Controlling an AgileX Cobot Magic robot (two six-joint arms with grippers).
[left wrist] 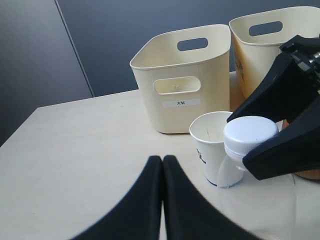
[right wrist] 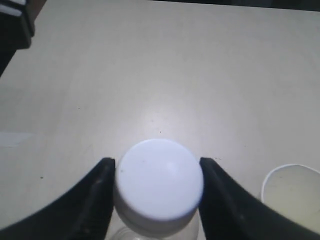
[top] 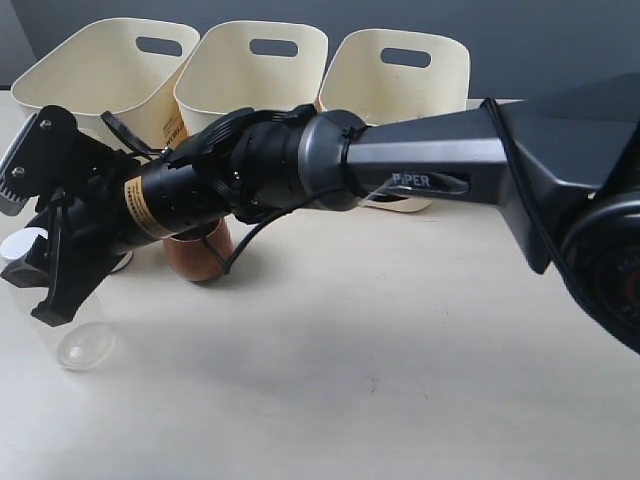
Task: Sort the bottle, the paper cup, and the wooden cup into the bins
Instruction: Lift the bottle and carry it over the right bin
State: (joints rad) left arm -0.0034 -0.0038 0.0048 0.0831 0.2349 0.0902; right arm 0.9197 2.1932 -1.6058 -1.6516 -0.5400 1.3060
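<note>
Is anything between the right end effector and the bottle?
Nothing visible. The right end effector has its fingers flanking the bottle at its cap, one on each side, with no object between them. The paper cup stands close beside the bottle, outside the fingers.

A pale, light-wood table is filling the foreground, its matte surface catching soft, even light and carrying faint shadows. Behind it a dark blue-grey wall is rising, and a lighter grey panel is meeting that wall along a slanting seam.
</note>
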